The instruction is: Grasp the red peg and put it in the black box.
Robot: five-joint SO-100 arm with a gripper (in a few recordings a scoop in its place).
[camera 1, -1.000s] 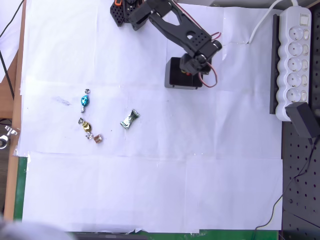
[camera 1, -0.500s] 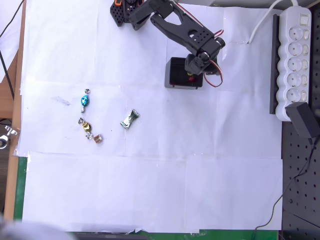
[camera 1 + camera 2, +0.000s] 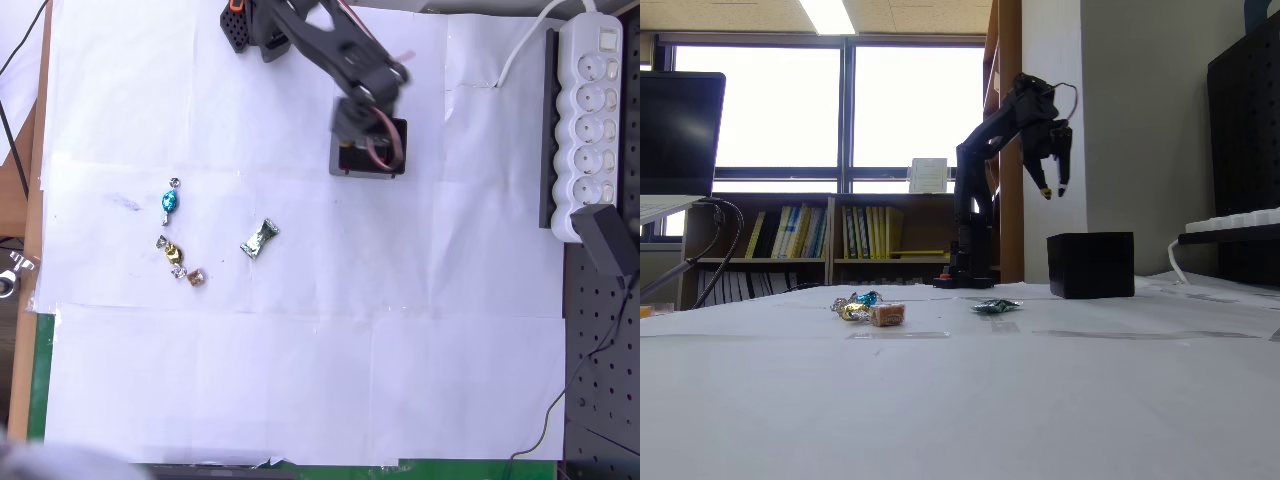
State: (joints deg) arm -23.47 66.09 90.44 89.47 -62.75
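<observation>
While the arm reaches out from its base at the top of the overhead view, these lines hold:

Arm: black, bent over the black box (image 3: 393, 150) in the overhead view; in the fixed view it rises from its base and curves to the right, well above the surface (image 3: 1040, 400).
Tool: tool (image 3: 1052, 190) hangs raised in the air above the black box (image 3: 1091, 265), fingers pointing down, one tipped with yellow; a gap shows between the two fingers and nothing sits between them, so it stands open and empty. In the overhead view the tool (image 3: 352, 122) covers the upper left part of the box.
Black box: square, open-topped, standing on the white paper (image 3: 300, 380) near the arm's base.
Red peg: a small red spot (image 3: 347, 146) shows inside the box a little right of its centre, just under the tool; it is too small to tell more.
Blue candy: blue candy (image 3: 169, 201) lies left of centre on the paper, well apart from the box.
Gold candy: gold candy (image 3: 172, 249) just below the blue one.
Small brown piece: small brown piece (image 3: 197, 279) just beside the gold candy.
Green candy: green candy (image 3: 259, 238) lies to the right of the other sweets, between them and the box.
Power strip: white power strip (image 3: 588, 120) along the right edge.
</observation>
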